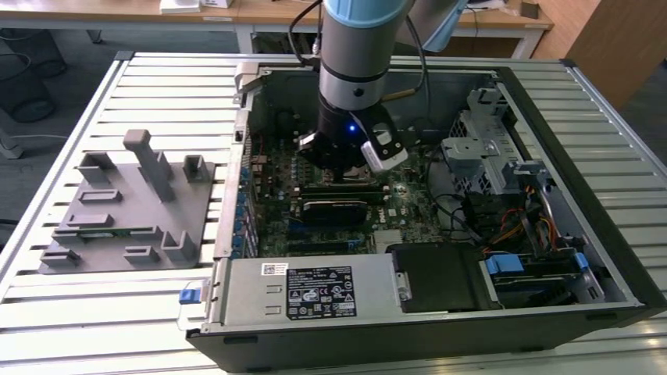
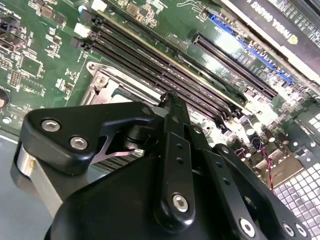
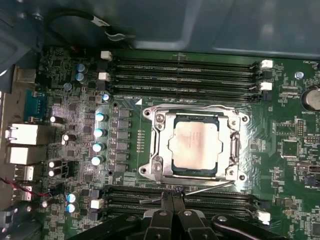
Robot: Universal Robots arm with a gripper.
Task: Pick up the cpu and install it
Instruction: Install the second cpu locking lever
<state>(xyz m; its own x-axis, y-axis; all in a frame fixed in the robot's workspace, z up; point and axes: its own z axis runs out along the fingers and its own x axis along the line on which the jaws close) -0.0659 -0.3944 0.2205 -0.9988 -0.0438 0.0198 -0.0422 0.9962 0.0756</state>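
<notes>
With the cpu (image 3: 195,145) seated flat in its motherboard socket (image 3: 159,167) under the metal frame, best kept clenched and empty, claw (image 3: 172,196) just beside the socket's edge, clear of the memory slots (image 3: 185,75).

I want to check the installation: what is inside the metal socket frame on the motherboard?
The cpu lies flat inside the socket frame, silver top showing. The frame's edges cover its rim, and the contacts beneath are hidden.

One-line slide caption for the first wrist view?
The cpu sits in its motherboard socket, closed gripper beside it.
</notes>
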